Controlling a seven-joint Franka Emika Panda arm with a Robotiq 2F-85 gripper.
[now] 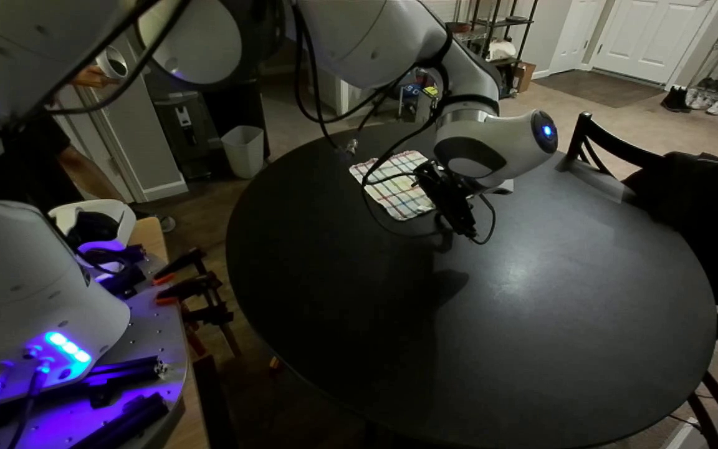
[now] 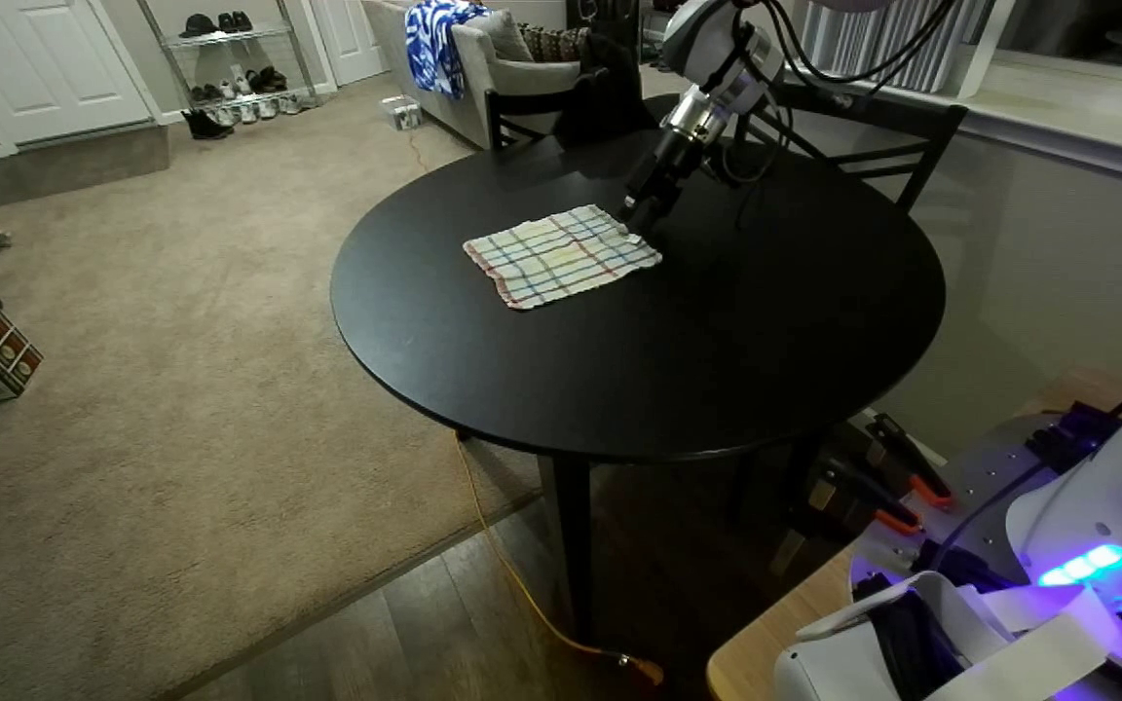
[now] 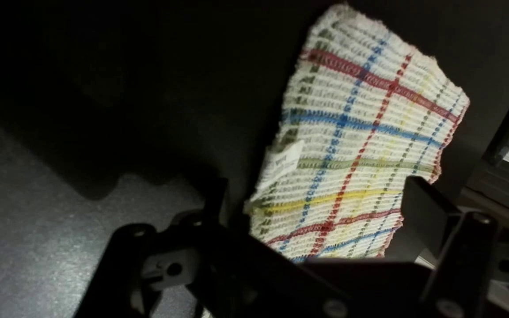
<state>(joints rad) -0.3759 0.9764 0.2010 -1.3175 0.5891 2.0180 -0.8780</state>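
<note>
A white cloth with red, blue, yellow and green checks lies spread on the black round table, in both exterior views (image 1: 390, 181) (image 2: 561, 258). In the wrist view the cloth (image 3: 351, 132) has a small white tag (image 3: 284, 162) on its left edge. My gripper (image 2: 641, 216) is low over the table at the cloth's corner nearest the arm. In the wrist view my gripper (image 3: 320, 194) is open, its two fingers wide apart with part of the cloth showing between them. It holds nothing. I cannot tell if the fingertips touch the cloth or table.
The round table (image 1: 540, 324) has dark chairs (image 1: 614, 146) (image 2: 853, 146) at its edge, one with dark clothing on it. The robot's base stand (image 1: 159, 349) carries clamps (image 1: 187, 287) and a white headset (image 2: 921, 633). Cables hang from the arm near the wrist.
</note>
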